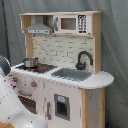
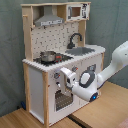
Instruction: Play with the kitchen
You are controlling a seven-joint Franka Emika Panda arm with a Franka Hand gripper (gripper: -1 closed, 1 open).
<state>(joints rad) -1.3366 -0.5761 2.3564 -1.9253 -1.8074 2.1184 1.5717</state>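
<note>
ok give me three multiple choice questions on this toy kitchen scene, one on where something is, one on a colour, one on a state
1. Where does the pot stand?
A. in the sink
B. on the stovetop
C. on the microwave shelf

2. What colour is the faucet?
A. black
B. red
C. yellow

3. Where is the arm's end in the second exterior view?
A. up at the hood
B. over the sink
C. at the kitchen's front panel, by the oven door

Answers:
1. B, the pot sits on the stovetop, beside the sink, in both exterior views.
2. A, the faucet arches dark black over the grey sink.
3. C, the arm reaches in from the second exterior view's right, its end up against the kitchen front, just above the oven door.
</note>
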